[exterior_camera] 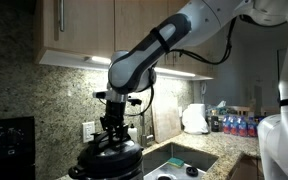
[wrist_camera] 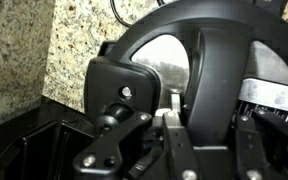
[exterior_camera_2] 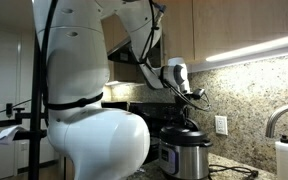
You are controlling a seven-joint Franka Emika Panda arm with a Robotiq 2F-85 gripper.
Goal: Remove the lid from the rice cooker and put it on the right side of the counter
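Note:
The rice cooker [exterior_camera_2: 184, 160] stands on the granite counter [exterior_camera: 227, 150], with steel sides that show in an exterior view. The black domed lid [exterior_camera: 111, 153] sits on top of it [exterior_camera_2: 184, 135]. My gripper [exterior_camera: 114, 128] reaches straight down onto the lid's top handle in both exterior views [exterior_camera_2: 185, 118]. In the wrist view my gripper [wrist_camera: 206, 105] has its fingers shut at the black handle bar [wrist_camera: 209, 60], not around it. The lid is not lifted off the rim.
A steel sink [exterior_camera: 182, 160] lies right beside the cooker, with its faucet [exterior_camera_2: 278, 118] and a soap bottle [exterior_camera_2: 283, 160]. A black stove [exterior_camera: 8, 145] stands on the cooker's other side. A white object [exterior_camera: 194, 118] and several bottles [exterior_camera: 236, 124] stand further along the counter. Cabinets hang overhead.

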